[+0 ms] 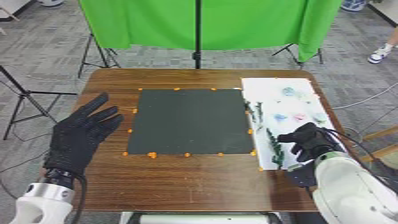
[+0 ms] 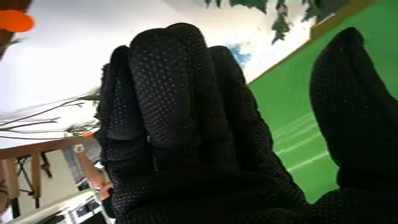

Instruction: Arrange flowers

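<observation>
1. Right hand [image 1: 306, 140], robot's: to the right of the dark square mat [image 1: 191, 120], just right of the white sheet's left strip of greenery. Fingers straight and close together, thumb well apart; I see nothing clamped between them.
2. Flowers, loose, all on the white sheet [image 1: 264, 90] right of the mat: blue bloom [image 1: 288, 91] level with its far part; second blue bloom [image 1: 280, 117] and pink bloom [image 1: 299, 117] level with its middle.
3. Leafy stem [image 1: 274, 150], long, green: just right of the mat's near right corner, beside the hand.
4. Hazard, first: stems lie flat and thin; should I close too high, the glove would likely miss them or roll them aside.
5. Hazard, second: bare twigs [image 2: 44, 122] could snag the fabric and drag neighbours along.
6. Pose, right: forearm in from the near right, hand low over the sheet; contact I cannot confirm.
7. Pose, left hand [image 1: 80, 131]: left of the mat, pointing away from me, fingers extended, empty. I judge it to be waiting.
</observation>
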You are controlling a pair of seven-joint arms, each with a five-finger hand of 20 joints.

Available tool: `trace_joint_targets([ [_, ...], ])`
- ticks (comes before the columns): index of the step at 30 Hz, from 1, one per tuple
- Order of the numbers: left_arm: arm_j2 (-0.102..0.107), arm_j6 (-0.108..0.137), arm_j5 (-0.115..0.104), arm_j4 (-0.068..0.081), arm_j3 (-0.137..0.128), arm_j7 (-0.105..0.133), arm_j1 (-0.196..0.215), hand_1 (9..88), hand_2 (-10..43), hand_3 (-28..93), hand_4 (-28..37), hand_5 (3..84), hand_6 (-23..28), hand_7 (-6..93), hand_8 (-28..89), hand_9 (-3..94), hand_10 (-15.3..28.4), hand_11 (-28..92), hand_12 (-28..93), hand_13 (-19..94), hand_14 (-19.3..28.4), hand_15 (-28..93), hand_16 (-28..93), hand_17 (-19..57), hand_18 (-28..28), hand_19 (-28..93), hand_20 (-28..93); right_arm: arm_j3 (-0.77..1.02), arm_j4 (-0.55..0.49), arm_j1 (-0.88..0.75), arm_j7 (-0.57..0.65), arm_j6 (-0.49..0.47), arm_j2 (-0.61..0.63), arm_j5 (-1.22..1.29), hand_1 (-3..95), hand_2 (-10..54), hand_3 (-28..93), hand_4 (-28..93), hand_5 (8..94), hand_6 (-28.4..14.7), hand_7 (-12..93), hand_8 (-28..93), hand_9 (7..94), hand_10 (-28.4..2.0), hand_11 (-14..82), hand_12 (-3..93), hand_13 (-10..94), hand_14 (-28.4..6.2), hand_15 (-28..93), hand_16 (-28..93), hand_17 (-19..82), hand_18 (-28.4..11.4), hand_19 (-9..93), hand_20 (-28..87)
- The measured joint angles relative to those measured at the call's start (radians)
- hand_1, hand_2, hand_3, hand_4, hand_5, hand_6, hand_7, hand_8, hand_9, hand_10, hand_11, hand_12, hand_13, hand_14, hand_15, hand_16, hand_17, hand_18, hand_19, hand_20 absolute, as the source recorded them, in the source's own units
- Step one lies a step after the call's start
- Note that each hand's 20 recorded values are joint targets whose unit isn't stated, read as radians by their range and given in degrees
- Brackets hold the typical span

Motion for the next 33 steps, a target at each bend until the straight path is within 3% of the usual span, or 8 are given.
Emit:
trace_joint_targets([
  [13,0.0,-0.001,-0.001,0.003,0.011,0.003,-0.007,22.8,6.8,76,-23.4,34.8,9.2,15.4,-10,30.9,21.3,25,11,22,28.4,49,-9,-12.5,27.3,54,8,-0.248,0.023,0.15,0.114,-0.062,0.02,-0.189,31.8,-6.9,69,-23,59.8,-10.3,17,-12,67.4,-20.1,32.4,15.6,69,-13.7,70,11,39,-25.0,93,4],
  [24,0.001,-0.004,-0.001,0.006,0.011,-0.001,-0.013,22.9,6.9,76,-23.1,35.0,9.4,15.2,-10,31.0,21.4,25,11,22,28.4,49,-9,-12.6,27.1,54,8,-0.572,0.092,0.399,0.185,-0.174,0.015,-0.339,33.9,-9.2,68,-23,62.0,-10.5,18,-11,68.0,-20.1,33.4,16.1,69,-13.3,69,11,39,-24.8,93,3],
  [29,0.001,-0.006,-0.001,0.009,0.012,-0.003,-0.019,22.8,7.0,76,-23.0,35.0,9.4,15.2,-10,30.9,21.4,25,11,22,28.4,48,-9,-12.5,27.0,54,8,-0.653,0.127,0.499,0.203,-0.212,-0.013,-0.337,39.5,-9.5,70,-25,68.0,-7.9,27,-12,71.3,-17.7,42.1,18.4,72,-11.3,70,12,41,-23.9,93,7],
  [33,0.001,-0.007,-0.001,0.009,0.012,-0.004,-0.021,22.7,7.0,76,-22.8,35.0,9.4,15.1,-10,30.9,21.4,25,11,22,28.4,48,-8,-12.6,27.0,53,8,-0.726,0.159,0.579,0.211,-0.218,-0.025,-0.344,50.5,-9.5,64,-28,74.6,-5.1,36,7,77.7,-14.8,47.5,21.6,78,-8.7,70,15,44,-23.1,93,16],
])
